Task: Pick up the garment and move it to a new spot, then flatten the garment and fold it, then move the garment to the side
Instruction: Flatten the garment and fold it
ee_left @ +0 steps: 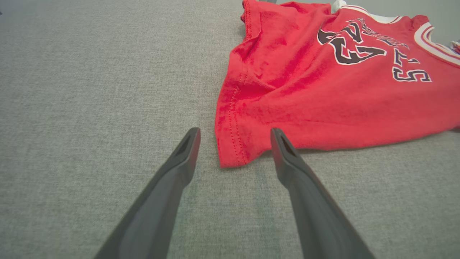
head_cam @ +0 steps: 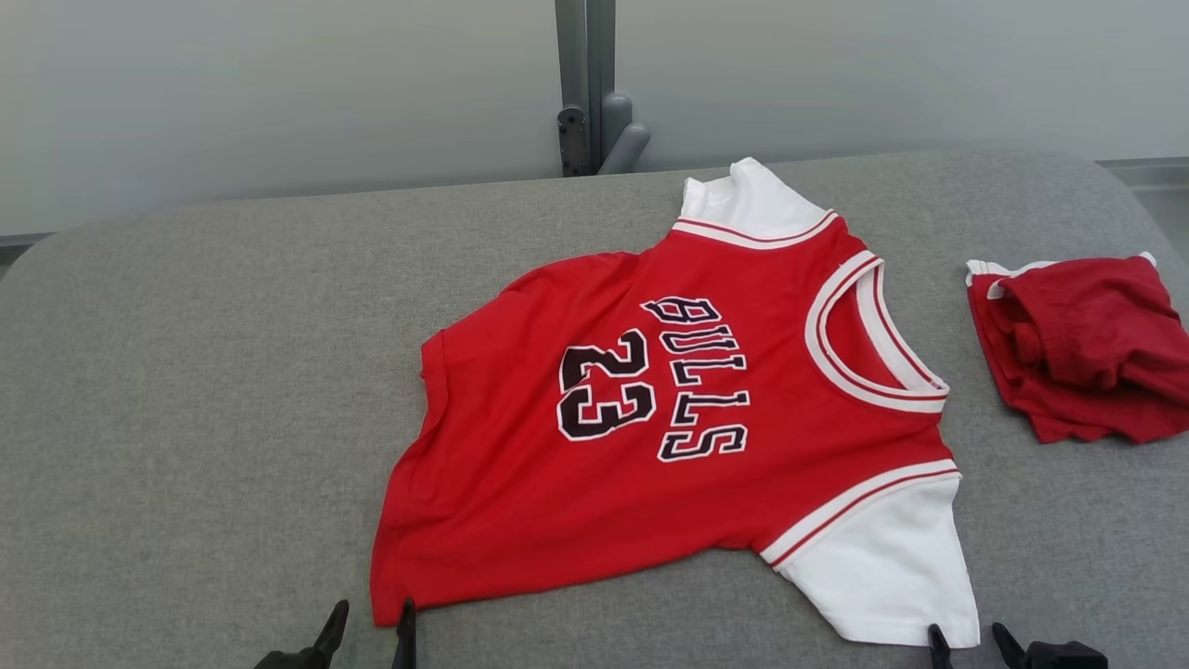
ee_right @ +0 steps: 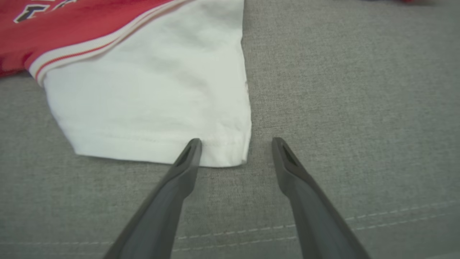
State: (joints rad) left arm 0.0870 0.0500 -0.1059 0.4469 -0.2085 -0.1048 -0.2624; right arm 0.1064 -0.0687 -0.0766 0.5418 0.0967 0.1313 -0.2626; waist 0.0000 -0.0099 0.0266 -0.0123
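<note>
Two hands sit at the near edge of the grey tabletop (head_cam: 186,372), both spread wide and grasping nothing. The left hand (head_cam: 372,609) has the jersey's red hem corner (ee_left: 230,154) lying between its fingers in the left wrist view. The right hand (head_cam: 966,632) lines up the same way on the corner of the near white sleeve (ee_right: 151,100). Whether either fingertip touches cloth I cannot tell.

Just beyond them the jersey (head_cam: 706,400) lies face up near the middle of the tabletop, with its hem to the left and its neck to the right. The number and lettering are readable. It looks mostly flat, though the hem side is rumpled and the far white sleeve (head_cam: 752,200) looks bunched rather than spread.

Well apart on the right lies a second red garment (head_cam: 1082,348) in a loose heap. Behind the tabletop, a grey post (head_cam: 585,84) stands against the wall.

Judging by this, the jersey is in its working spot and flattening is close to finished. No fold is made yet, so the folding and the final move to the side remain. The two near corners look like the likely grip points for a first fold.
</note>
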